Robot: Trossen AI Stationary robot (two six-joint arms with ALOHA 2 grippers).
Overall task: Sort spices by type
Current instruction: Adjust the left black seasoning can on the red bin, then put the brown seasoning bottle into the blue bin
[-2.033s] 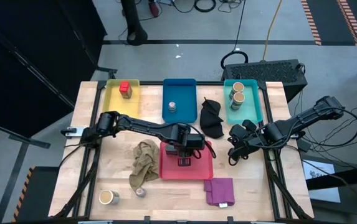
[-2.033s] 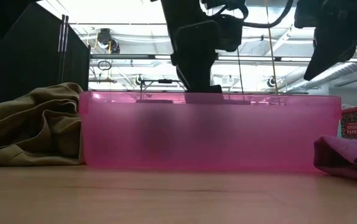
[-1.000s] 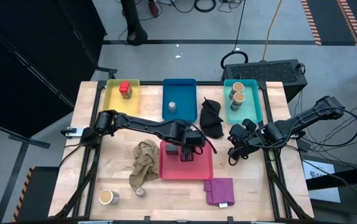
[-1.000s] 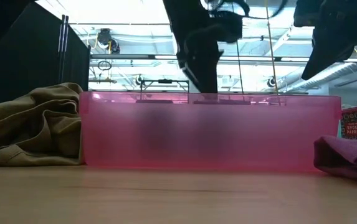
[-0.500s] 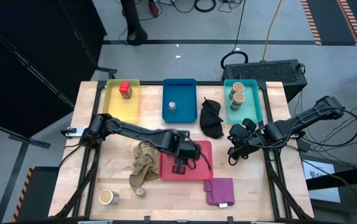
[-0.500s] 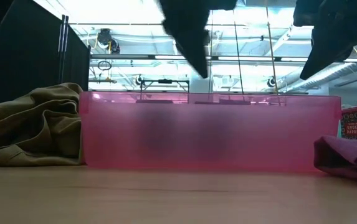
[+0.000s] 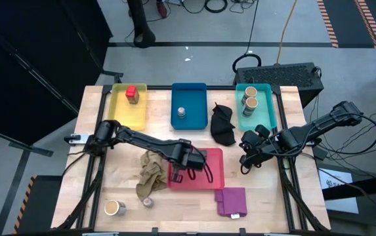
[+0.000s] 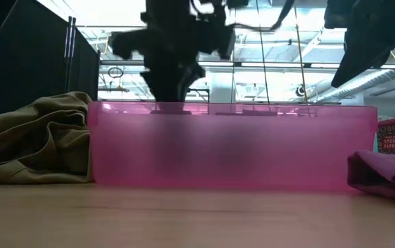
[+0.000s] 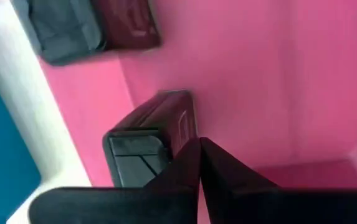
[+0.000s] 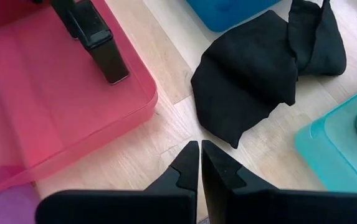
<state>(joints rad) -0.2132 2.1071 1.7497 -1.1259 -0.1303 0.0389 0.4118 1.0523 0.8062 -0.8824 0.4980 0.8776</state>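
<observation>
**Spices on a pale wooden worktop, four trays at the back and middle**

Pale wood planks make the worktop (image 7: 115, 190), with grey floor around it. Spices come as dark grey rectangular tins (image 9: 150, 134), tan round jars, a red cube and tiny silver round tins.

Largest, the pink tray (image 7: 214, 177) holds the dark tins along its back wall, side by side. The teal tray (image 7: 266, 115) holds two tan jars (image 7: 249, 96). The blue tray (image 7: 197, 111) holds one silver tin (image 7: 181, 112). The yellow tray (image 7: 123, 108) holds the red cube (image 7: 132, 94).

A beige cloth (image 7: 150, 172) touches the pink tray's left wall; a black cloth (image 7: 223, 124) lies between blue and teal; a purple cloth (image 7: 231, 201) sits near the front.

Loose at front left: a tan jar (image 7: 114, 208) and a silver tin (image 7: 148, 202).

The left tool (image 7: 176, 174), clenched and empty, hangs over the pink tray's left edge. The right tool (image 10: 199, 163), clenched, waits beside the black cloth.
</observation>
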